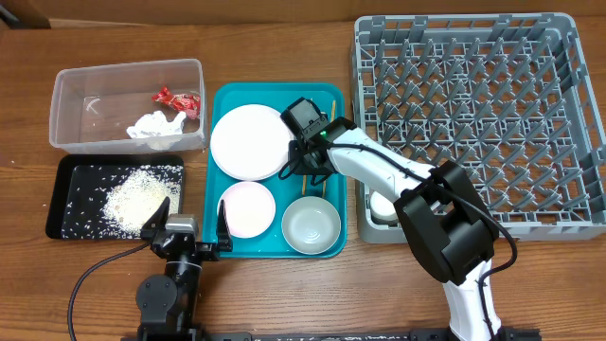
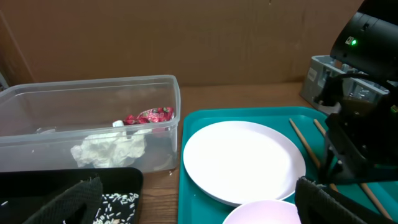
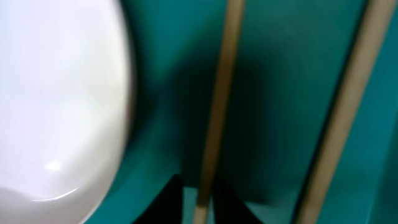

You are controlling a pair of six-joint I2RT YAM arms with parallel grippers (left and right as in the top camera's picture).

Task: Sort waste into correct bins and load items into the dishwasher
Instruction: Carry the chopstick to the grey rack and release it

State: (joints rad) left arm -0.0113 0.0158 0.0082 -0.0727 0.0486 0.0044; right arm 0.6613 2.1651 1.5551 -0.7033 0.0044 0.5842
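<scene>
The clear tub (image 1: pixel 66 104) holds the red wrapper (image 1: pixel 178 99) and white tissue (image 1: pixel 153 126). Rice (image 1: pixel 137 197) lies in the black tray (image 1: pixel 59 189). The teal tray (image 1: pixel 220 242) carries the large plate (image 1: pixel 248 142), smaller plate (image 1: pixel 247 208), bowl (image 1: pixel 311 225) and two chopsticks (image 1: pixel 331 104). My right gripper (image 1: pixel 308 170) is down on the teal tray. In the right wrist view its fingers (image 3: pixel 202 205) are closing round one chopstick (image 3: pixel 217 93) lying flat; the other chopstick (image 3: pixel 348 93) is beside it. My left gripper (image 1: pixel 187 227) is open and empty (image 2: pixel 199 208).
The grey dish rack (image 1: pixel 473 114) stands at the right. A white cup-like thing (image 1: pixel 382 206) sits at its front-left corner, partly hidden by my right arm. In the left wrist view the tub (image 2: pixel 93 87) and large plate (image 2: pixel 242 158) lie ahead.
</scene>
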